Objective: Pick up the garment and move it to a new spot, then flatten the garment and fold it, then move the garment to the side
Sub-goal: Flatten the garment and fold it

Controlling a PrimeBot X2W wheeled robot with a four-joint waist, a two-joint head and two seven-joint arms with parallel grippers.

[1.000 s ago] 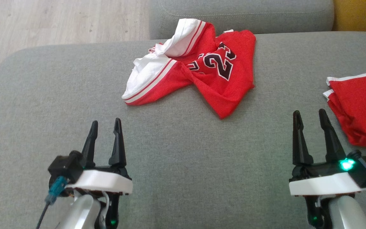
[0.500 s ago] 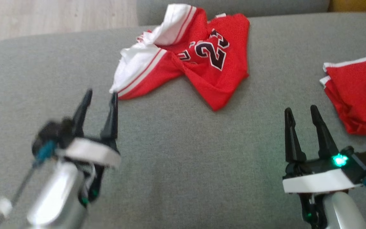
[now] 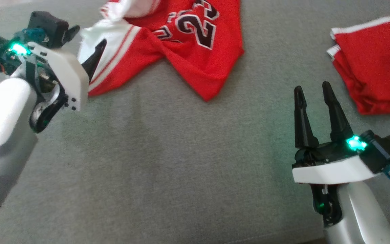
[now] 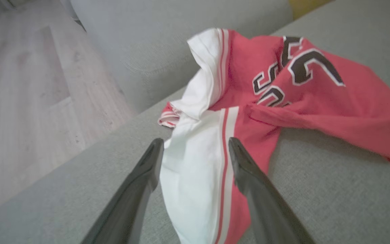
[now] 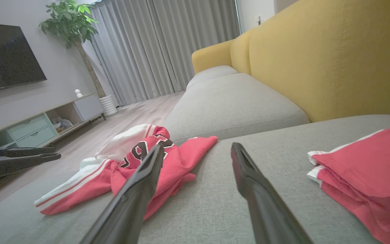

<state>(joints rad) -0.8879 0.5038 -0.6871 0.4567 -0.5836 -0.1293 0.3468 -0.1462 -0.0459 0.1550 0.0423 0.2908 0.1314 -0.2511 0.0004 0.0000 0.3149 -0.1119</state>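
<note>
The garment [image 3: 188, 40] is a crumpled red and white jersey with black numbers, lying at the far side of the grey sofa cushion [image 3: 168, 162]. My left gripper [image 3: 98, 51] has reached its white end and points along it. In the left wrist view the gripper [image 4: 195, 142] is open, and its fingers straddle the white striped part of the garment [image 4: 195, 176]; I cannot tell whether they touch it. My right gripper [image 3: 312, 86] stands open and empty at the near right, well apart from the garment [image 5: 168, 162].
Another red piece of clothing [image 3: 371, 64] lies folded at the right of the cushion, beside my right gripper. A yellow sofa back [image 5: 317, 61] rises on the right. Wooden floor [image 4: 29, 101] drops away past the cushion's left edge.
The head camera has tipped down. My left arm has swung forward to the garment's white end. The right gripper has stayed about where it was.
</note>
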